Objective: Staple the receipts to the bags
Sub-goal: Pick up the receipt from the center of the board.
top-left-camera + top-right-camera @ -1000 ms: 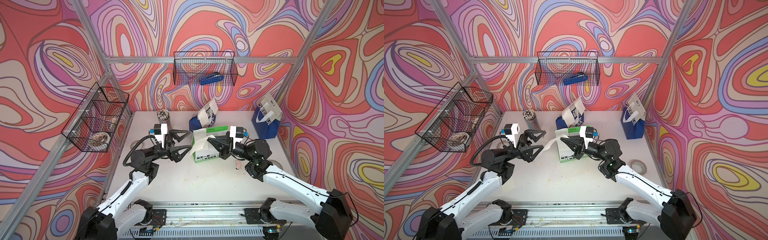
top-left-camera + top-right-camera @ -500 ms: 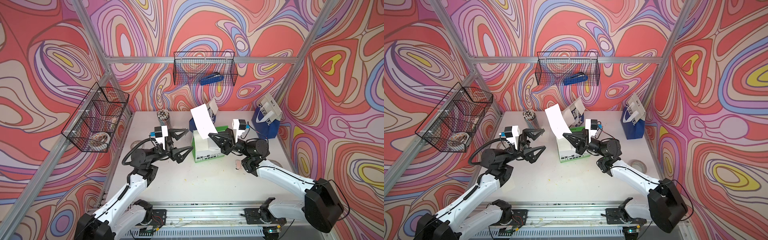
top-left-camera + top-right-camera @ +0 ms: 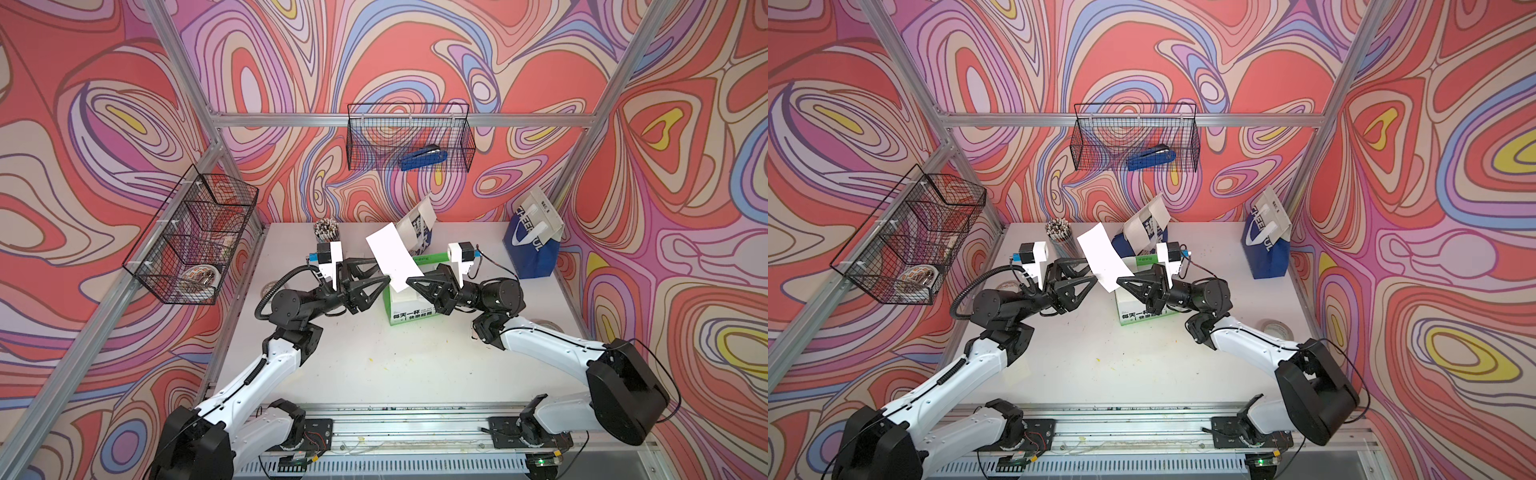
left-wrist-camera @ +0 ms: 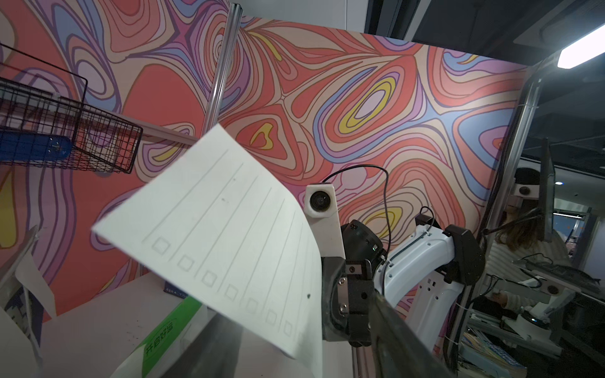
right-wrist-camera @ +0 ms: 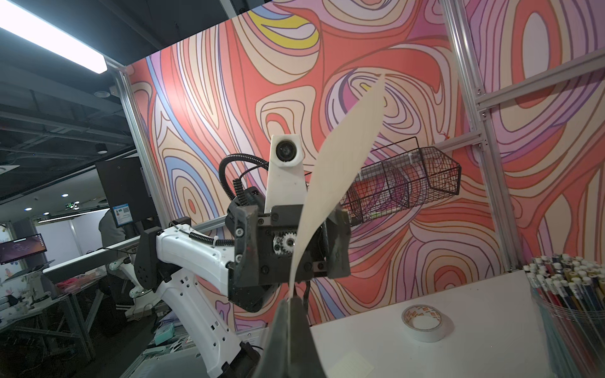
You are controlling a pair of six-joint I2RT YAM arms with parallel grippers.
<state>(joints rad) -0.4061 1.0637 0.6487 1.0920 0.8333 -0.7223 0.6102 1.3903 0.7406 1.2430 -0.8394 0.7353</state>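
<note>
The white desk (image 3: 374, 361), flecked with yellow specks, stood inside walls (image 3: 415, 62) of red, lilac and blue swirls on an aluminium frame (image 3: 395, 119). The right pincer (image 3: 409, 281) was clamped on the lower edge of a receipt (image 3: 390, 257), held aloft above the green-white bag (image 3: 411, 311). The left pincer (image 3: 384, 274) had its jaws apart, one on either side of the slip. The slip bore ruled lines and a row of small boxes. The green-white bag's label read "开启好运". The blue bag (image 3: 528, 253) by the right wall read "CHEERFUL".
</note>
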